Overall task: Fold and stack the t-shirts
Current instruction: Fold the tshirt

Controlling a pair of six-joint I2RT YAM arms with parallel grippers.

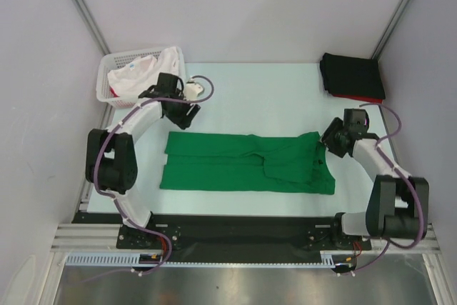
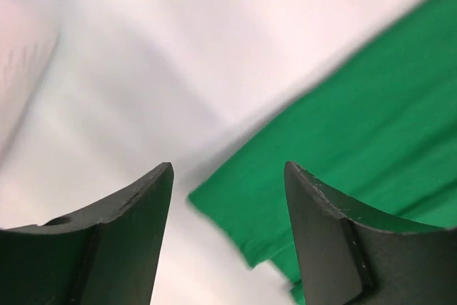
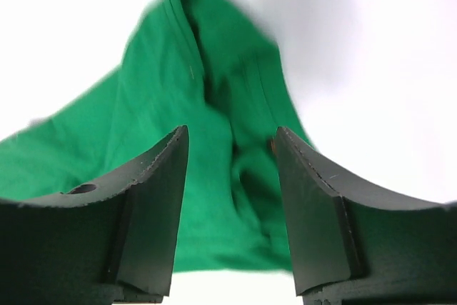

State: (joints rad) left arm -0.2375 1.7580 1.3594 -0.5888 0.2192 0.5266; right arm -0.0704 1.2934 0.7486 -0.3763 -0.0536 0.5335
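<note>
where pale walls (image 1: 235, 5) box in a light tabletop (image 1: 271, 98), one green t-shirt (image 1: 243, 166) lies between two claws: left claw (image 2: 228, 198) open, empty, at its corner; right claw (image 3: 232, 169) open over its bunched end. beyond the right, one black t-shirt (image 1: 351, 75) tops one red t-shirt (image 1: 364, 98); beyond the left, one white t-shirt (image 1: 136, 76) fills one basket (image 1: 103, 83).

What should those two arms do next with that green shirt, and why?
Probably lower the left tool a little onto the far left corner of the green t-shirt, then pinch. Both tools are open. The left tool hangs just above that corner, while the right tool has bunched green cloth lined up in its gap.
</note>
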